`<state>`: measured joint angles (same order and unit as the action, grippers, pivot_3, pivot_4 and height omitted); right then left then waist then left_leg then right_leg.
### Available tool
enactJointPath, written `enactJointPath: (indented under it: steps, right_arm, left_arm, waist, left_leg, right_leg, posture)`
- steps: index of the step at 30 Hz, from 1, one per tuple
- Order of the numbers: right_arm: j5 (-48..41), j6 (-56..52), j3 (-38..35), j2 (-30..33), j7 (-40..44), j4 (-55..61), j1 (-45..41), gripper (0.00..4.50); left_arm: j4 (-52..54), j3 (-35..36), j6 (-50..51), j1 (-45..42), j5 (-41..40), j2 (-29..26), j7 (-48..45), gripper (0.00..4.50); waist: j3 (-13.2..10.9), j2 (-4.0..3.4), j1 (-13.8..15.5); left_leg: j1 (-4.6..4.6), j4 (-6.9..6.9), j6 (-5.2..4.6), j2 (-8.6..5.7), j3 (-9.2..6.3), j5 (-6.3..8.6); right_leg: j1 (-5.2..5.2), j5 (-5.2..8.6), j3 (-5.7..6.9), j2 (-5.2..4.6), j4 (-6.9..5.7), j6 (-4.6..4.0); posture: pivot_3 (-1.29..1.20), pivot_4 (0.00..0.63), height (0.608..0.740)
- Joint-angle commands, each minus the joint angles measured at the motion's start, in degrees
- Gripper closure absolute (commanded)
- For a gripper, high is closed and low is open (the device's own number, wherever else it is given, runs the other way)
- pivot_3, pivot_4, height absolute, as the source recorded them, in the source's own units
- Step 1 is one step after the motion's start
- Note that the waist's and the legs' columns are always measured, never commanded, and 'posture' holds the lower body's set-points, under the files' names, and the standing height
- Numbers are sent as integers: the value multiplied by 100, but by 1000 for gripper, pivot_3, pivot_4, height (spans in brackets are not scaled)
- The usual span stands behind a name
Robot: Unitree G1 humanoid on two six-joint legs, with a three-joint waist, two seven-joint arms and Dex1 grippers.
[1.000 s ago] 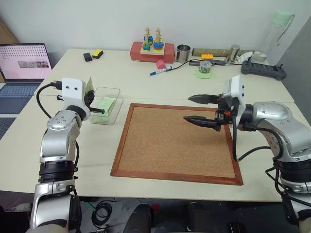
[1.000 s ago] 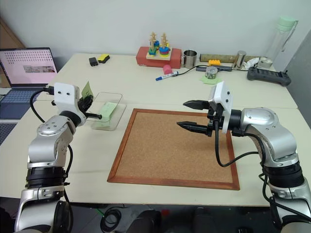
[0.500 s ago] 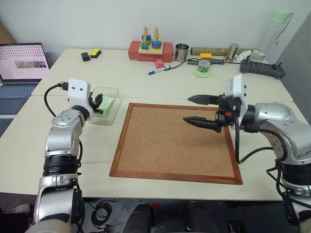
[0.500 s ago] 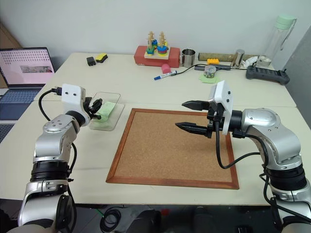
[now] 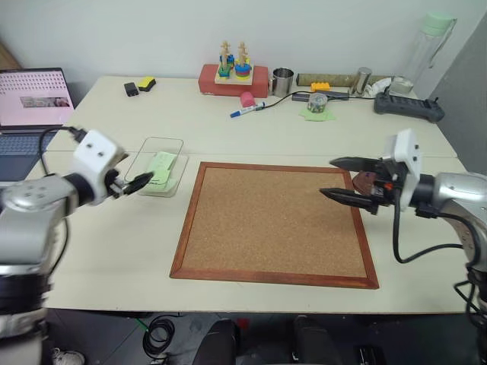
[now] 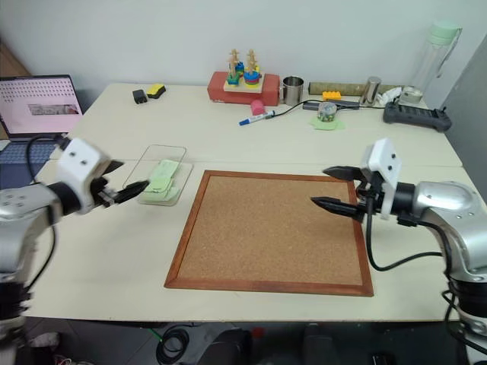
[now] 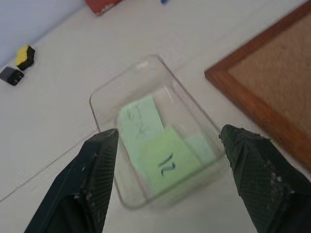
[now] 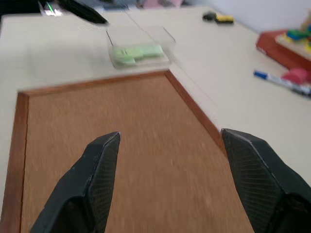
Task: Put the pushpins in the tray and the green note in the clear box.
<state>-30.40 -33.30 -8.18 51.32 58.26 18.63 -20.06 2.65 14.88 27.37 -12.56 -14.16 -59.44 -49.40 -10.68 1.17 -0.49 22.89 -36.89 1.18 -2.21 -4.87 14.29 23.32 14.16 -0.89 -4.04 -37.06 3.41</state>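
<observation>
The pale counter is carrying the clear box, the green note lying inside; both the left gripper and the right gripper are gaping empty, so a careless left sweep risks knocking the box.

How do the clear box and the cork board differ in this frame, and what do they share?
The clear box is small, see-through plastic with rounded corners; the cork board is far larger, opaque brown cork in a reddish wooden frame with square corners. The clear box holds green paper, including the green note with handwritten digits; the cork board's surface is bare. Both are shallow and rectangular and lie flat on the table, side by side.
</observation>
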Motion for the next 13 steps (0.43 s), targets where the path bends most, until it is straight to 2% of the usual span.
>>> enactJointPath:
  steps: [1, 7, 13]
  right_arm:
    - [277, 335, -707, 743, 452, -261, 568, 1038]
    - [459, 631, -1152, 1296, 834, -793, 1104, 1038]
    - [542, 827, -1201, 1382, 923, -935, 1166, 1038]
  left_arm:
    - [62, 800, -572, 796, -67, -424, -782, 953]
    - [-118, 1338, -788, 1297, -289, -455, -1260, 953]
    - [-169, 1372, -849, 1195, -418, -346, -1364, 953]
  waist:
    - [-1, -2, 5]
    - [-1, -1, 22]
    - [-1, -2, 17]
  left_leg:
    - [-1, -1, -1, 0, 3, 0]
    - [-7, -7, -7, 11, 23, -5]
    - [-8, -6, -8, 15, 24, -6]
  right_leg:
    - [-2, 2, -1, -2, 0, -2]
    - [-10, 1, 7, -1, 0, -12]
    - [-9, -2, 4, 3, 0, -14]
  posture:
    - [0, 150, 740]
    - [0, 150, 740]
    - [0, 150, 740]
